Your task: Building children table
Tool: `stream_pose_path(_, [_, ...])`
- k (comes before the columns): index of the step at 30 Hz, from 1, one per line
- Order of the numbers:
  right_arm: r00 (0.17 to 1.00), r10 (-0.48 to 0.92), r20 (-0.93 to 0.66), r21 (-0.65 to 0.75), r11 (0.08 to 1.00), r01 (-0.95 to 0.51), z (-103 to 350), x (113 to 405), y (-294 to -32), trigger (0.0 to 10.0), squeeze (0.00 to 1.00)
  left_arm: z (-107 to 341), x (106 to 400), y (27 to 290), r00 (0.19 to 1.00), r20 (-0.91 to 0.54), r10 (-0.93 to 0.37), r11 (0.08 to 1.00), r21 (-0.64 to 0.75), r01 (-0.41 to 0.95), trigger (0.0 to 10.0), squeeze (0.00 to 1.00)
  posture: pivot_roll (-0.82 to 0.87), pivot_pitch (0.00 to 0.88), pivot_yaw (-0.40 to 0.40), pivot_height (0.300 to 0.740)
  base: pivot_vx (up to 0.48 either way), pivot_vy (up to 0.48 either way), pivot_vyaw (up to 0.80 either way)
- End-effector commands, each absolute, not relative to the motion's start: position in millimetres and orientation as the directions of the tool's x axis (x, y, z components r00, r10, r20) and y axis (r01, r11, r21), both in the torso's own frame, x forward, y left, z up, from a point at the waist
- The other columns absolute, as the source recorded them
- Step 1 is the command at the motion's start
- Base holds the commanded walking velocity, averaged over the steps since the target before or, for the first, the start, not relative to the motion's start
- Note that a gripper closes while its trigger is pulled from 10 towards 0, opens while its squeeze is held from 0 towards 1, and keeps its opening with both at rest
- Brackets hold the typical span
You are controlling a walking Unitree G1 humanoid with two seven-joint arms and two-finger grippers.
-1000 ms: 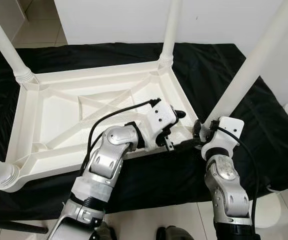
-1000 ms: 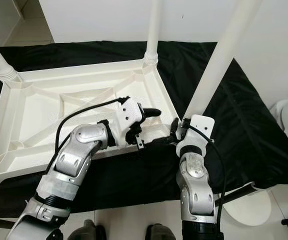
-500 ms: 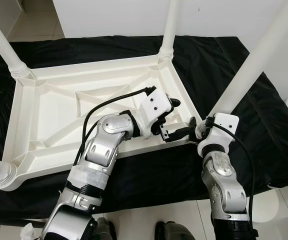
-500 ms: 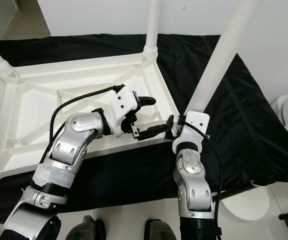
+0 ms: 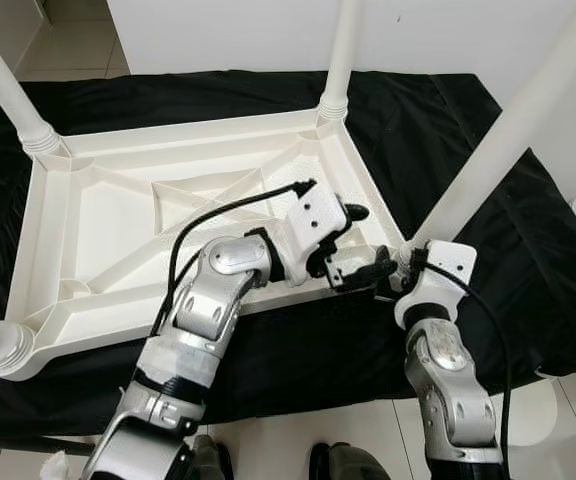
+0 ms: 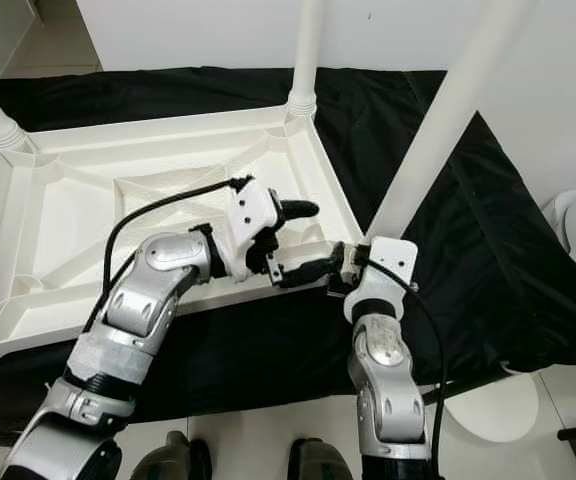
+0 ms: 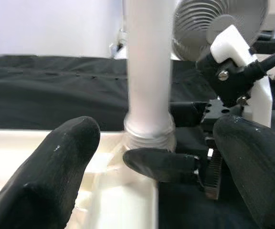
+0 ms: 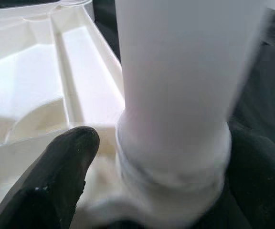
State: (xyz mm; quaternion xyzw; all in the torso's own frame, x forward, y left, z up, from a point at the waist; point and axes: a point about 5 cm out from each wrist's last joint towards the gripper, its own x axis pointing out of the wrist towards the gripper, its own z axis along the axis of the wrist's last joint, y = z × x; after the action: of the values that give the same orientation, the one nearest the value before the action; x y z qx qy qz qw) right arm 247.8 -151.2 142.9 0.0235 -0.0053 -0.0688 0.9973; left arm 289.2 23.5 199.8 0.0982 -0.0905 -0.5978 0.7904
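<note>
Currently: one upturned tabletop (image 5: 118, 230) on black cloth (image 5: 448, 130) | four legs fitted | right gripper (image 8: 152, 191) fingers straddling near-right leg (image 5: 498, 150), contact unclear | left gripper (image 5: 353, 250) spread beside it | left wrist view adds fan (image 7: 218, 24).

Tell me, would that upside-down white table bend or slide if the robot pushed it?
The table probably stays stiff: ribs cross its underside. It looks like hollow plastic, so likely light. On the black cloth it might slide, though the right gripper sits around one leg.
</note>
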Motion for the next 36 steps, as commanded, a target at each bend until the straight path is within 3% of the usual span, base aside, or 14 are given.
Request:
stream_pose_path(1, [0.992,-0.123,0.03,0.044,0.992,0.121,145.0,242.3,-151.4,10.0,0.0,198.8,284.7,22.9,0.245,0.018,-0.969,0.241,0.257,0.936,10.0,0.0,-0.06,0.064,-0.01,0.74,0.0,0.0,0.0])
stream_pose_path(15, [0.984,-0.153,0.088,0.025,0.988,0.152,145.0,217.8,-165.4,10.0,0.0,192.4,286.3,29.0,0.288,0.001,-0.958,0.279,0.243,0.929,10.0,0.0,-0.06,0.054,-0.003,0.74,0.0,0.0,0.0])
stream_pose_path(19, [0.98,-0.163,0.113,0.032,0.987,0.16,145.0,210.9,-168.2,10.0,0.0,187.3,288.9,27.8,0.332,-0.035,-0.943,0.315,0.238,0.919,10.0,0.0,-0.06,0.048,0.001,0.74,0.0,0.0,0.0])
stream_pose_path(21, [0.979,-0.156,0.128,0.062,0.987,0.149,141.7,203.6,-171.9,10.0,0.0,183.5,293.8,22.0,0.392,-0.06,-0.918,0.367,0.248,0.897,10.0,0.0,-0.06,0.037,0.006,0.74,0.0,0.0,0.0])
stream_pose_path(29, [0.985,-0.084,0.15,0.068,0.995,0.074,143.2,204.9,-171.7,10.0,0.0,177.4,299.7,17.5,0.432,-0.103,-0.896,0.4,0.238,0.885,10.0,0.0,-0.07,0.03,0.007,0.74,0.0,0.0,0.0])
stream_pose_path(36, [0.982,-0.1,0.16,0.027,0.995,0.097,143.2,208.4,-184.0,10.0,0.0,173.3,303.9,17.2,0.465,-0.143,-0.874,0.424,0.243,0.872,10.0,0.0,-0.06,0.02,0.002,0.74,0.0,0.0,0.0])
